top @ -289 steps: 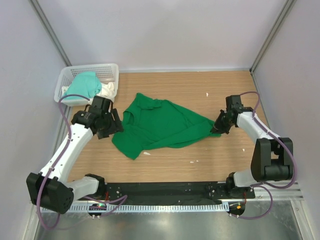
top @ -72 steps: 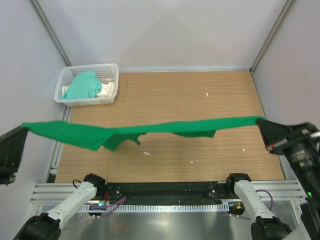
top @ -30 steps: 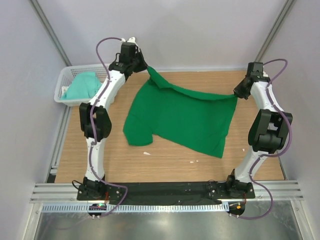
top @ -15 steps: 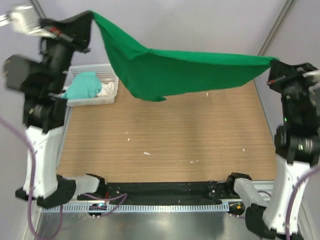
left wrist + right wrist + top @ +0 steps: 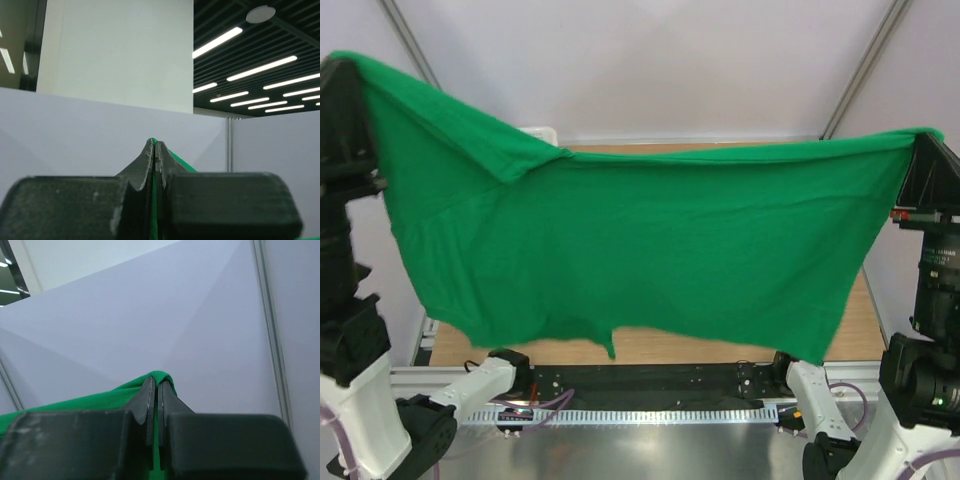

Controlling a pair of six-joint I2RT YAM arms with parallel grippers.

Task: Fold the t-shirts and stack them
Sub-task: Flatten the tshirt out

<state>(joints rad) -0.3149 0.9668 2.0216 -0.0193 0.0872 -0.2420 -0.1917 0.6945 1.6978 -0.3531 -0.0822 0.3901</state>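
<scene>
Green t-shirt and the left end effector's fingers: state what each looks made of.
Green t-shirt: soft matte knit fabric, possibly cotton; it sags and ripples between the two grips.
Left end effector's fingers: dark matte, probably rubber or plastic; their edges look rough and worn.

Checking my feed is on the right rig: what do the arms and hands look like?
Both arms match: the left arm and right arm have white links, bulky black joints and thin lilac cables. The left hand and right hand have dark grey, tapered fingers on blocky black bodies. A red mark shows by the right hand.
</scene>
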